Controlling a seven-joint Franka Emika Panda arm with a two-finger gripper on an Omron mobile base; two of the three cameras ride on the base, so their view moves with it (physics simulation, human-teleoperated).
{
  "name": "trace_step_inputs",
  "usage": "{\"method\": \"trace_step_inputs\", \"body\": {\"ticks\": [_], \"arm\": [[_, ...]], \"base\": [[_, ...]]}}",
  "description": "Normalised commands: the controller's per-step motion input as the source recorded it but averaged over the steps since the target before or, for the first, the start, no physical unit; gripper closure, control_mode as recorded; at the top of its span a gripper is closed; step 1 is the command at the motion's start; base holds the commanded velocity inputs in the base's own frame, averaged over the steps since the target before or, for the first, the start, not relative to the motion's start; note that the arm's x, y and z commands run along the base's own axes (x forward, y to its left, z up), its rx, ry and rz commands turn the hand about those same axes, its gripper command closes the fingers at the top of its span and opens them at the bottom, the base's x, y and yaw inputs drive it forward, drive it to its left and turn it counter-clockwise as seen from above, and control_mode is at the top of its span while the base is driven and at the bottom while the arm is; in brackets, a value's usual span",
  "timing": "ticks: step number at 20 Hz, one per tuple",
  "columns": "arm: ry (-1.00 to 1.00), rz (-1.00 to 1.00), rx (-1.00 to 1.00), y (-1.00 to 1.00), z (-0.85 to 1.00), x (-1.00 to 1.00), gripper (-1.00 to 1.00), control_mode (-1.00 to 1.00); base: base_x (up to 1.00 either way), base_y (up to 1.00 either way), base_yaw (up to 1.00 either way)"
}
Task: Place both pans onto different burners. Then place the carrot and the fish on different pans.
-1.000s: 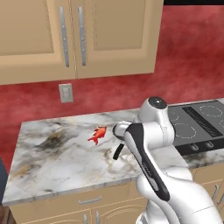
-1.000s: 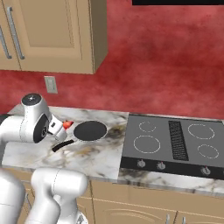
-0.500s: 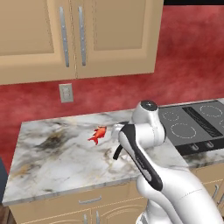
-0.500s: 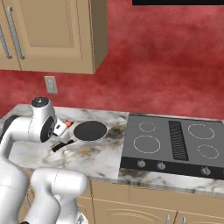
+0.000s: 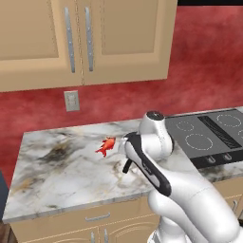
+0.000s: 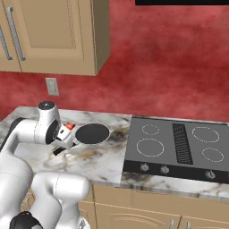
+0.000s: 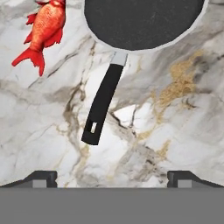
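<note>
- gripper [image 7: 112,177] hangs over the marble counter [image 5: 57,171] with its jaws spread wide, nothing between them, two dark fingertips [image 7: 41,178] poking up at the bottom of the hand view
- just past the tips there's one pan [image 7: 142,19] on the counter, its straight black handle [image 7: 104,105] pointing back toward the gripper, no contact
- one fish [image 7: 43,30], red-orange, lies on the marble right beside the pan's rim, tail end nearer the gripper; same fish [image 5: 106,145] in the left base view
- only one pan [image 6: 92,133] counted, left of the cooktop
- farther off, the cooktop [image 6: 179,147] has four burners [image 6: 150,146] and three front knobs [image 6: 144,167]
- two cabinet doors [image 5: 118,38] above, one wall outlet [image 5: 71,100]
</note>
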Motion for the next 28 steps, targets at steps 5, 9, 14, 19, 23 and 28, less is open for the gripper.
{"method": "trace_step_inputs", "body": {"ticks": [5, 9, 14, 19, 23, 28], "arm": [[0.03, 0.00, 0.00, 0.12, -0.22, 0.16, -1.00, -1.00], [0.00, 0.00, 0.00, 0.01, -0.14, 0.10, -1.00, -1.00], [0.01, 0.00, 0.00, 0.00, -0.15, 0.18, -1.00, -1.00], [0.03, 0.00, 0.00, 0.00, -0.21, 0.28, -1.00, -1.00], [0.03, 0.00, 0.00, 0.00, -0.20, 0.29, -1.00, -1.00], [0.04, 0.00, 0.00, 0.00, -0.16, 0.31, -1.00, -1.00]], "base": [[0.00, 0.00, 0.00], [0.00, 0.00, 0.00], [0.00, 0.00, 0.00], [0.00, 0.00, 0.00], [0.00, 0.00, 0.00], [0.00, 0.00, 0.00]]}}
